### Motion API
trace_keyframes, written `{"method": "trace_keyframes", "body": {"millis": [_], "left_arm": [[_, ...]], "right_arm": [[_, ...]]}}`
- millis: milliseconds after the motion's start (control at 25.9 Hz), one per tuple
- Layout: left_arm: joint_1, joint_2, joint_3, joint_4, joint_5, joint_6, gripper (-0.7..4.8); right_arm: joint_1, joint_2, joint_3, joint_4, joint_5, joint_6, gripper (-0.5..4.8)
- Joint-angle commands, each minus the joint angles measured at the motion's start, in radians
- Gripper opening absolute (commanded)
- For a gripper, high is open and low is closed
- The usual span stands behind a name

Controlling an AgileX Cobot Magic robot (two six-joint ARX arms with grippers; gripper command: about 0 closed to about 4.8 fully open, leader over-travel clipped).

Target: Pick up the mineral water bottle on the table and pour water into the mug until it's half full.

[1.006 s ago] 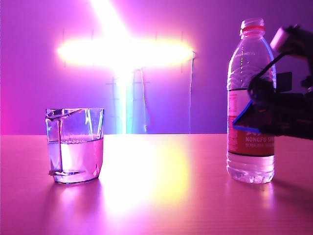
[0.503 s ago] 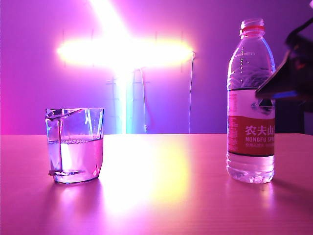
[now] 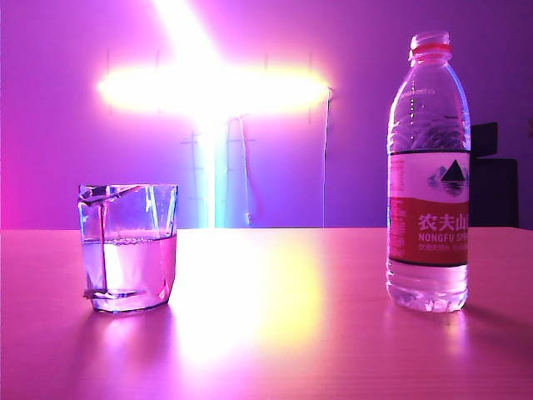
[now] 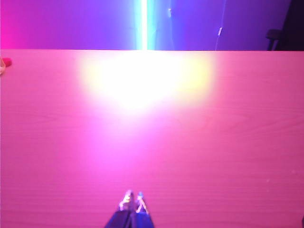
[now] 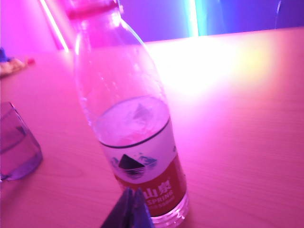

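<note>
The table (image 3: 275, 333) is a wide, glossy, pink-orange top that carries everything else, with a bright glare across its middle.

The mineral water bottle (image 3: 428, 175), taken here as the landmark, stands upright on the table toward the right of the exterior view. No gripper touches it. It has a red neck ring and a red-and-white label bearing a dark mountain triangle. Some water (image 3: 427, 287) shows in its lower part below the label.

The mug (image 3: 127, 247) stands on the table well apart from the bottle, off to the bottle's left in the exterior view. It is a clear faceted glass, roughly half filled with water.

The right gripper (image 5: 129, 209) is drawn back from the bottle, out of the exterior view. Its dark fingers are pressed together to a point and grip nothing; the bottle stands free behind them.

The left gripper (image 4: 132, 202) hangs over bare table, away from the bottle. Its jaws are brought together, with nothing between them.
</note>
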Motion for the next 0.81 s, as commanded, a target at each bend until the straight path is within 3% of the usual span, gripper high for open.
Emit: {"method": "trace_keyframes", "body": {"millis": [39,696,812], "left_arm": [[0.0,0.0,0.004,0.014,0.005,-0.003,-0.02],[-0.001,0.0,0.004,0.014,0.005,-0.003,-0.02],[-0.001,0.0,0.004,0.014,0.005,-0.003,-0.02]], "right_arm": [[0.001,-0.02,0.009,0.041,0.011,0.0,0.04],[0.001,-0.023,0.008,0.043,0.005,0.0,0.22],[-0.043,-0.023,0.008,0.068,0.05,-0.118,0.11]]}}
